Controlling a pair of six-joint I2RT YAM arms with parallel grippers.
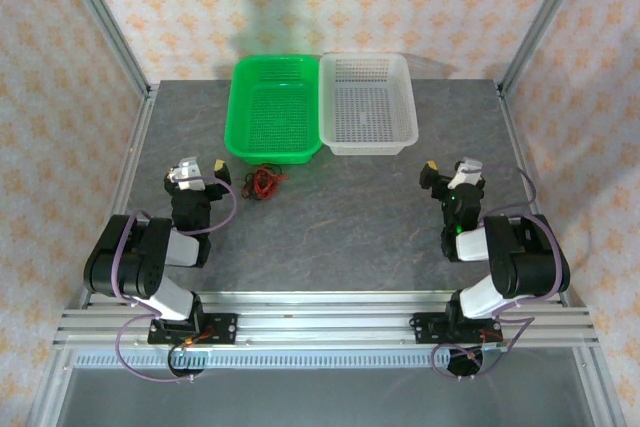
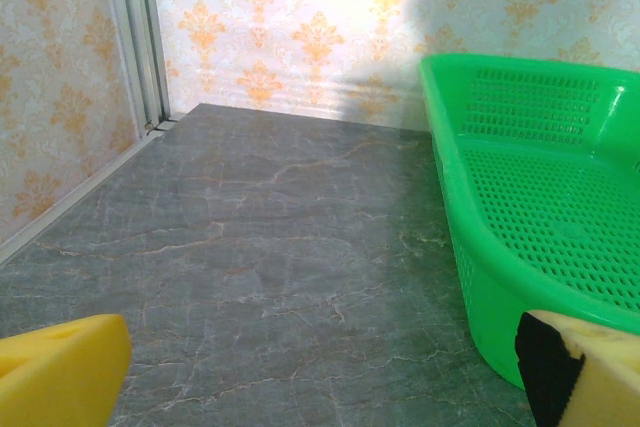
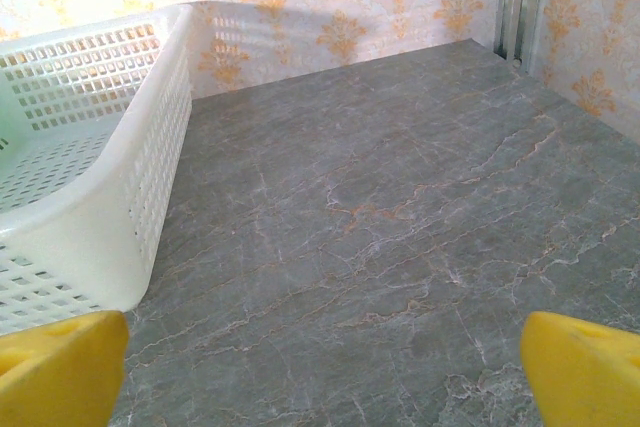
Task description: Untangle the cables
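Note:
A small tangle of thin red and black cables (image 1: pixel 265 183) lies on the grey table just in front of the green basket (image 1: pixel 275 107). My left gripper (image 1: pixel 205 173) rests to the left of the tangle, apart from it, open with nothing between its yellow fingers (image 2: pixel 60 372). My right gripper (image 1: pixel 447 175) sits on the right side of the table, far from the cables, also open and empty, its yellow fingertips (image 3: pixel 585 367) wide apart. The cables lie outside both wrist views.
A white basket (image 1: pixel 367 102) stands beside the green one at the back; its wall (image 3: pixel 120 197) is close on the right wrist's left. The green basket's wall (image 2: pixel 500 277) is close to my left gripper's right finger. Metal frame posts (image 2: pixel 140 37) rise at the corners.

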